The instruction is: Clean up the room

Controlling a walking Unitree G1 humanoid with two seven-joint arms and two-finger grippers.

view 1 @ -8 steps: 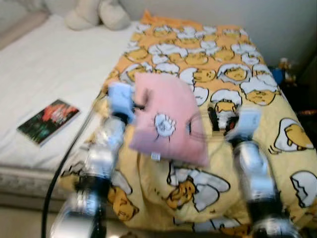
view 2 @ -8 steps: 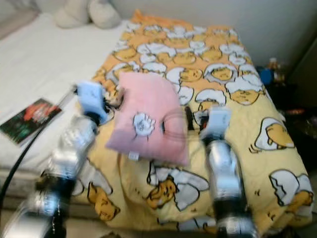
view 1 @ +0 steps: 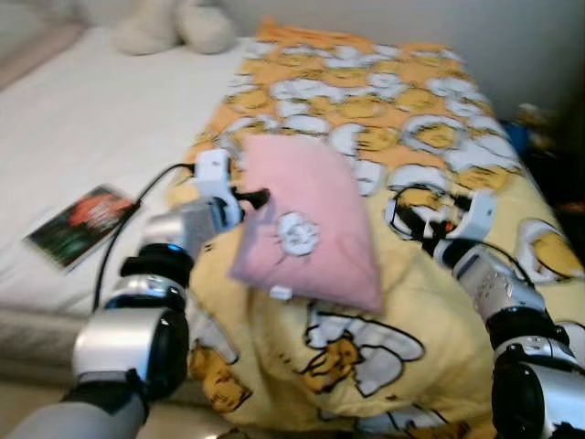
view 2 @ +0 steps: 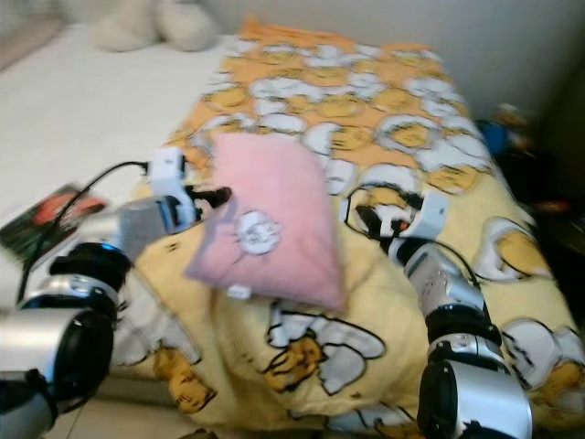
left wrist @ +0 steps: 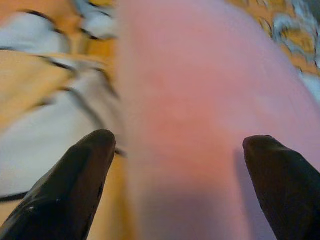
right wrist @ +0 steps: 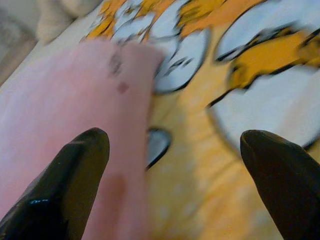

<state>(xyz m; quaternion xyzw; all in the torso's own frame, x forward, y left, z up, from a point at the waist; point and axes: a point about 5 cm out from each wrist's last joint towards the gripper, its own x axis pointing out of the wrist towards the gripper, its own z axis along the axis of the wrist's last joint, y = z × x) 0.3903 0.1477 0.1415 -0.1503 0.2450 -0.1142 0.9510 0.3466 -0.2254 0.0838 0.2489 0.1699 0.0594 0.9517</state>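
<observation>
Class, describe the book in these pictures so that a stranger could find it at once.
Start at the bed's white sheet, left of the yellow cartoon blanket. Near its front edge lies the book, flat and alone. Its dark cover with red marks sets it apart from the pale bedding around it.

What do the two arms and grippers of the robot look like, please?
Both arms are shiny silver metal with round black joints. The left arm has a black cable looping from it, and the right arm has a thinner one. Each wrist carries a pale block. The left gripper and right gripper each have two long, glossy black fingers with rounded tips.
</observation>
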